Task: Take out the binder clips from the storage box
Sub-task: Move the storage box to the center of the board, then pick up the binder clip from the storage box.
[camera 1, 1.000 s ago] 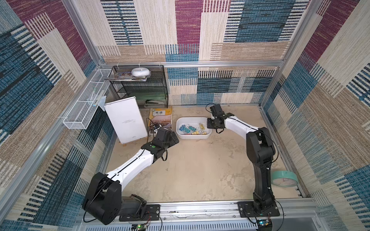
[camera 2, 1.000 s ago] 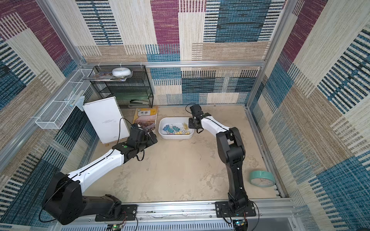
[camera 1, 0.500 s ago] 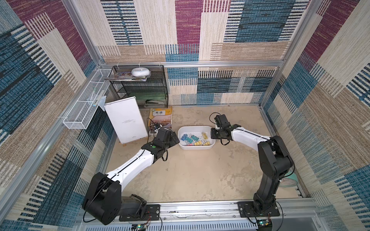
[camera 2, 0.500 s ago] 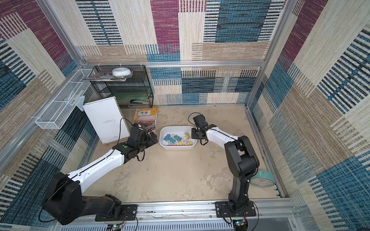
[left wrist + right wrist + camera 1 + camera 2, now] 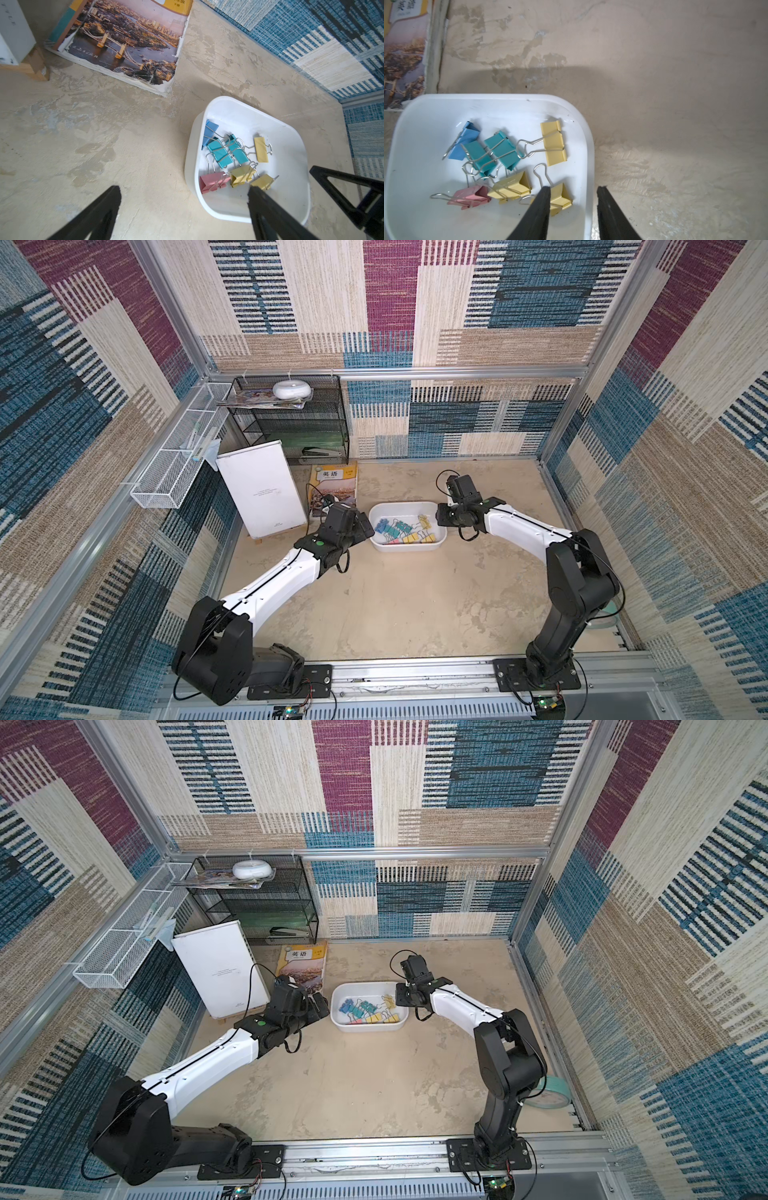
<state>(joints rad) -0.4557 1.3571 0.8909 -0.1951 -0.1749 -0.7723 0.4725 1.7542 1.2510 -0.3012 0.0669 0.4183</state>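
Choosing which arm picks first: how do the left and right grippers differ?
Left gripper gapes wide; right gripper is only partly open. Left gripper sits at the storage box's end nearer the book; right gripper straddles the opposite rim, one finger over a yellow clip. Both hold nothing.

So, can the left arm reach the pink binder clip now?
Probably yes: the left tool is open beside the storage box, and the pink binder clip lies uncovered in the corner nearest it.
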